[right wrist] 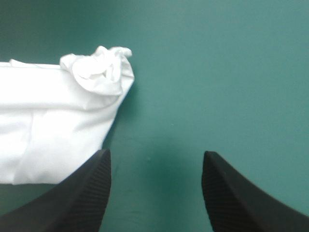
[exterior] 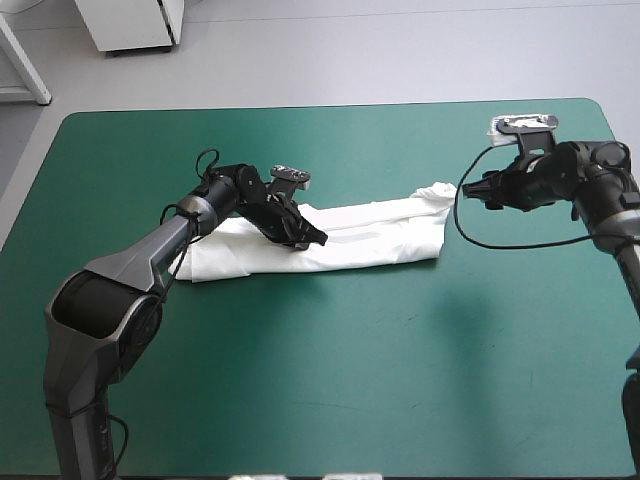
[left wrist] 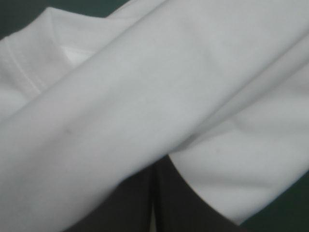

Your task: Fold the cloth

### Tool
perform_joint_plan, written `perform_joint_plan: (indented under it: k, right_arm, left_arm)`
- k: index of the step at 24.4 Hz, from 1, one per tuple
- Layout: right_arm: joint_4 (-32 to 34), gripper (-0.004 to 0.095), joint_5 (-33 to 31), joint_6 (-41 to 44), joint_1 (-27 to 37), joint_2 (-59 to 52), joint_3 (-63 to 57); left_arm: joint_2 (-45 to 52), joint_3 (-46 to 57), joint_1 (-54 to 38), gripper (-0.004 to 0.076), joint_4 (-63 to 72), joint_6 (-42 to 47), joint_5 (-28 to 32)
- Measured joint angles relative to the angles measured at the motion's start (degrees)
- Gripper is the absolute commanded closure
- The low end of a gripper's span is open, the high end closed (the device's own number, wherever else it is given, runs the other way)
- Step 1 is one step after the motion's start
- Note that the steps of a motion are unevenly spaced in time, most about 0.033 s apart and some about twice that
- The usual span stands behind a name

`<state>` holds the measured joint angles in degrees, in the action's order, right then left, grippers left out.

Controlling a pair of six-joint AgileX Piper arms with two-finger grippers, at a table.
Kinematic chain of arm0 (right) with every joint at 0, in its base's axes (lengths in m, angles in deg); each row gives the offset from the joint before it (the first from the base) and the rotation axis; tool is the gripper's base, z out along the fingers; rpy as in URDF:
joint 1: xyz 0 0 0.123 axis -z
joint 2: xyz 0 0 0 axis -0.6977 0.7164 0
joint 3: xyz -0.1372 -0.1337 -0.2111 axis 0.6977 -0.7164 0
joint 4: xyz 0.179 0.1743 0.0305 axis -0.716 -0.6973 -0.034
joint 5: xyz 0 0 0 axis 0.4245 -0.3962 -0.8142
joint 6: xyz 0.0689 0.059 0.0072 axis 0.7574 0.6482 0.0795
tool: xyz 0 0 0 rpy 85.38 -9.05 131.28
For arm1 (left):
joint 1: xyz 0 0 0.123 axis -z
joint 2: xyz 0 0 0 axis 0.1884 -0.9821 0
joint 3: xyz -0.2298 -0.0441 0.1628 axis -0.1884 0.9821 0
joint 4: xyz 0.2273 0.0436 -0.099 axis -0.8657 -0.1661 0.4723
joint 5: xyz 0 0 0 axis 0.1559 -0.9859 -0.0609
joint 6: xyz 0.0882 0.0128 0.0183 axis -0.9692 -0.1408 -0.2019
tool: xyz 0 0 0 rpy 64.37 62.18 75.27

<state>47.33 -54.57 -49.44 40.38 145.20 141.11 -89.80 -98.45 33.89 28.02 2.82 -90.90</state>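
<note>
We see the white, short-sleeved fabric T-shirt (exterior: 350,235) lying near the middle of the table, on the teal-green cover (exterior: 350,380). It is folded into a long, narrow band that runs from left to right. Its left end is broader and flatter. Its right end finishes in a small bunched knot of cloth (right wrist: 101,67).

The left gripper (exterior: 303,235), with its two broad black fin-shaped fingers, is down on the band, left of its middle. In the left wrist view, the left gripper (left wrist: 153,205) is clenched on the T-shirt (left wrist: 145,96). Its black fingers (left wrist: 128,208) stand all but together, with only a thin pale line between them. A thick fold of white cloth crosses over their tips. Beyond that fold we make out a stitched hem (left wrist: 21,63) and, at the edges, slivers of the teal-green cover (left wrist: 285,215).

The right gripper (exterior: 480,190) hangs just off the T-shirt's right end, apart from the cloth. In the right wrist view, the right gripper (right wrist: 155,154) is released. Its fingers (right wrist: 91,193) are spread wide over bare teal-green cover (right wrist: 217,72). The end of the T-shirt (right wrist: 53,125) lies beside one finger and ahead of it.
</note>
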Motion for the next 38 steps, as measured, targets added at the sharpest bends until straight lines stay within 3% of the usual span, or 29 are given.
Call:
perform_joint_plan:
  k: [8, 22, 38]
  right_arm:
    - [-14.2, 0.0298, -0.8, -7.0, 4.3, 7.5, 2.9]
    - [-27.2, 0.0298, -0.9, -13.8, 5.0, 19.1, 3.2]
    - [-29.4, 0.0332, -0.9, -14.8, 0.5, 24.7, 4.1]
  left_arm:
    - [-1.2, -2.7, 0.0, 0.0733, -0.5, 0.0, -0.9]
    - [-3.0, -4.2, 0.0, 0.0733, -0.7, 0.4, -1.1]
    - [-3.3, -4.7, 0.0, 0.0733, -0.9, 0.4, -1.9]
